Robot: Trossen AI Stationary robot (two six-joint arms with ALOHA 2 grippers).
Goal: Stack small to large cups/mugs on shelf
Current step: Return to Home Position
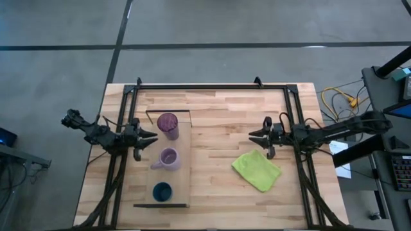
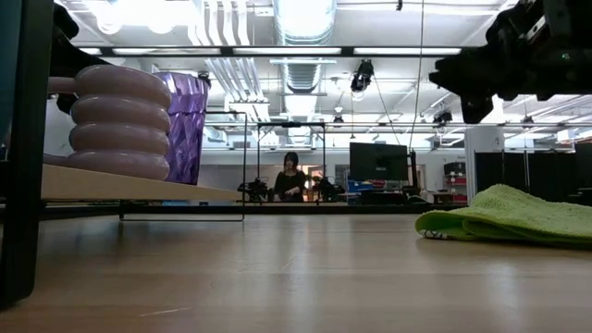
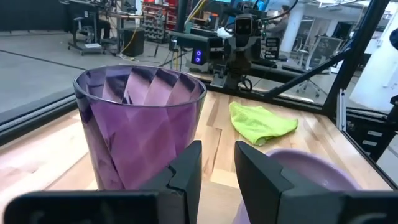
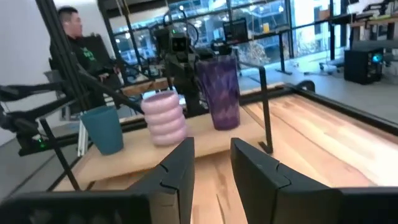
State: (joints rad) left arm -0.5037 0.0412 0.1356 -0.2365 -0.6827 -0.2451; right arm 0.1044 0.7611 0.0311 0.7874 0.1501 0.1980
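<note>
Left pincer (image 1: 153,137) hangs at the shelf's (image 1: 182,174) long edge. Its fingers (image 3: 186,177) are apart with a narrow gap and hold nothing. Its tips aim at the gap between the purple tumbler (image 1: 168,125) and the lilac mug (image 1: 169,158).

- **Tumbler and mug:** each sits just ahead of the tips, one to either side, and neither is touched.
- **Blue cup (image 1: 162,191):** farther along the shelf, past the mug, and apart from the pincer.
- **Row:** all three stand upright, mouths up, in one line along the shelf's long axis.
- **Mug handle:** sticks out toward the left arm's side.

Right pincer (image 1: 252,135) is well apart across the table (image 1: 218,115). It faces the shelf with fingers (image 4: 177,168) apart and empty. A green cloth (image 1: 257,170) lies near it.
</note>
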